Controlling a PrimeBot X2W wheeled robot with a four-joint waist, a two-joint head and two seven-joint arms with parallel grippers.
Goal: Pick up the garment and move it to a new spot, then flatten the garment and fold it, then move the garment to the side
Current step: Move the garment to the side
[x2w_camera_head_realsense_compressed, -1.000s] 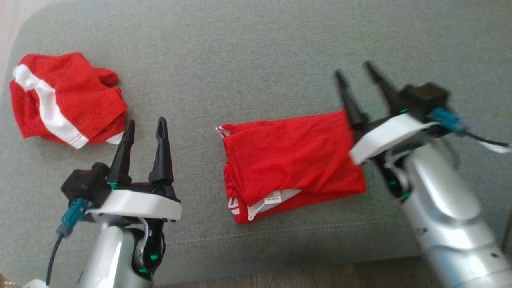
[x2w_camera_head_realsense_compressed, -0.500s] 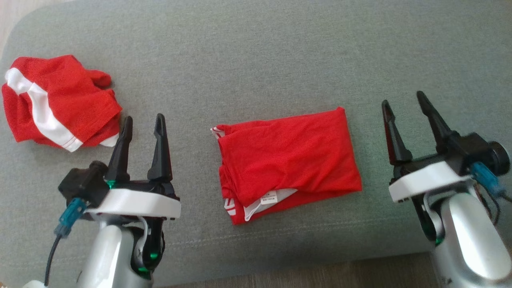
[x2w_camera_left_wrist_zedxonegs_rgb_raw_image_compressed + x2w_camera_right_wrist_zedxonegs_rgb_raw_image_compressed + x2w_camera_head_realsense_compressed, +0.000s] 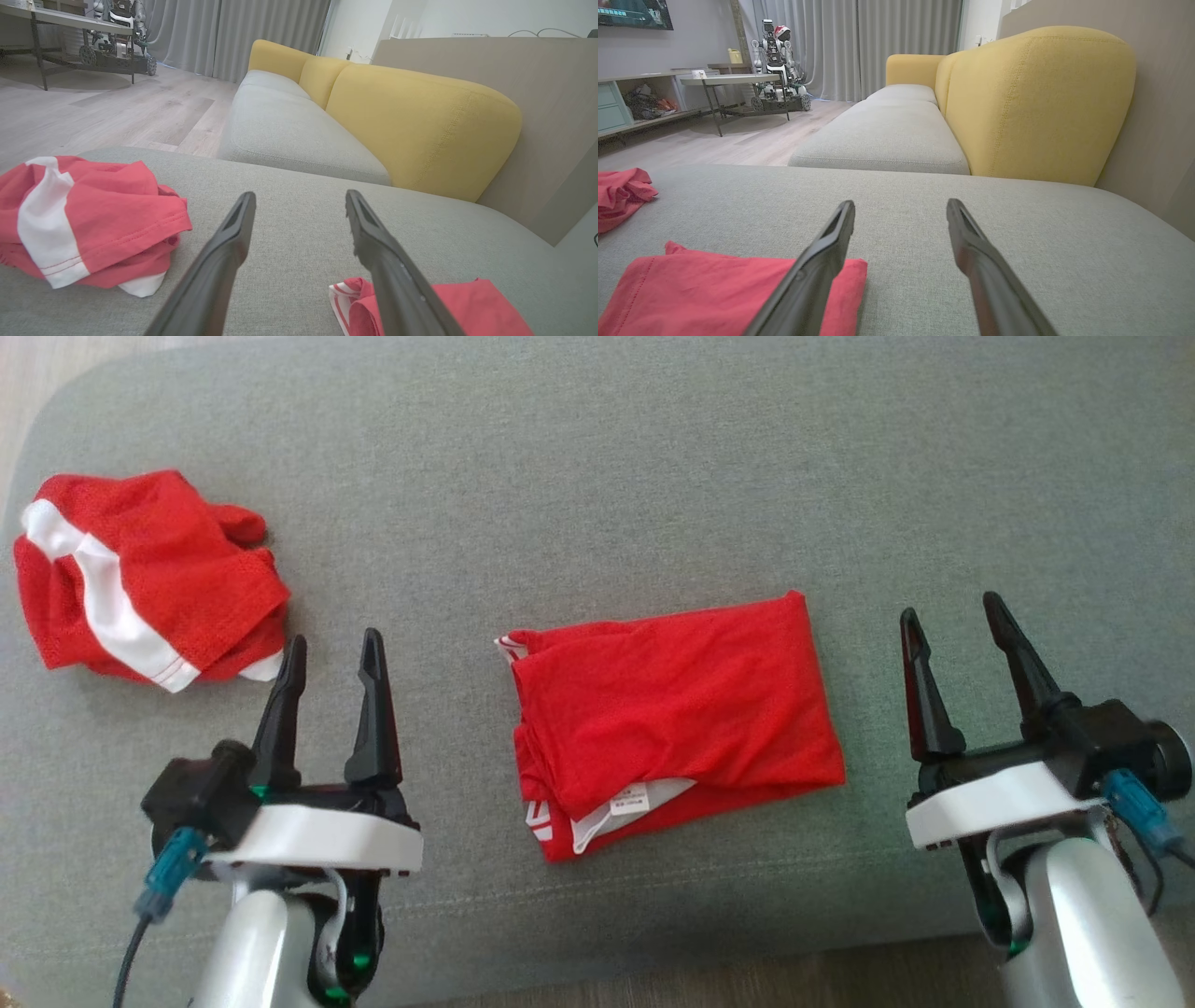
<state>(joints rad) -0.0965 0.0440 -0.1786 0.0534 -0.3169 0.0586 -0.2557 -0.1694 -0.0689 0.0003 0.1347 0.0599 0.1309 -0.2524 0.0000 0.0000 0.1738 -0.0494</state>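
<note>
The folded red garment (image 3: 677, 719) lies as a slightly tilted rectangle on the grey seat (image 3: 597, 476), close to the seat's front edge and about midway between its left and right ends. Its top layer is smooth with a few soft creases. At its front left corner the layers splay a little, showing a white label (image 3: 633, 798) and some white trim.

The right gripper (image 3: 948, 607) is off the garment's right edge, apart from the cloth, near the front right part of the seat. Its two dark fingers stand spread wide with nothing between them. In the right wrist view the garment's near corner shows behind the left-hand finger, and bare grey fabric lies between the fingertips.

The left gripper (image 3: 334, 639) is off the garment's left edge, also near the front edge and clear of the cloth. Its fingers are likewise spread wide and empty.

A crumpled red and white garment (image 3: 140, 574) sits in a heap by the seat's left edge, farther back than the left gripper and just beyond its fingertips to the left.

Past the seat, the wrist views show a yellow backrest (image 3: 420, 126) along more grey cushions, a wooden floor (image 3: 117, 112), grey curtains (image 3: 859, 42) and a table (image 3: 728, 80).
</note>
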